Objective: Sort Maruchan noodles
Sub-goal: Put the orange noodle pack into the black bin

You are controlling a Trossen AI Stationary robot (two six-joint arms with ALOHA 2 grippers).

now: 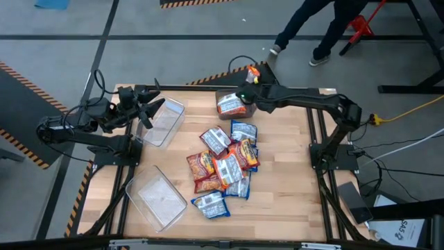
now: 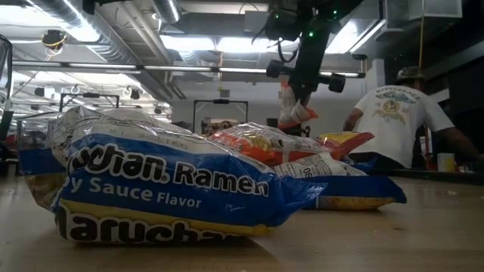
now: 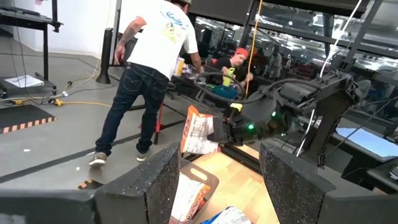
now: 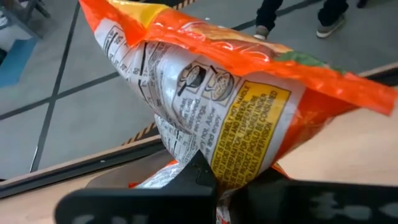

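On the wooden table (image 1: 291,173) our right tool (image 1: 251,78) is clenched on an orange packet (image 4: 236,106) hanging just above the far bin (image 1: 234,105), left tool (image 1: 149,111) released, pile (image 1: 225,167) nearer right arm.

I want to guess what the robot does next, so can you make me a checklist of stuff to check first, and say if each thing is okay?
1. Right gripper shut on an orange ramen packet: ok.
2. Packet lifted clear of the table, hanging above the far bin: ok.
3. That bin already holds an orange packet, so colours match: ok.
4. Packet hanging straight over the bin: cannot tell; it looks near the bin's far edge.
5. Left gripper open, parked over the clear bin at the left, out of the way: ok.
6. Person walking beyond the table's far edge, close to the right arm: not ok.
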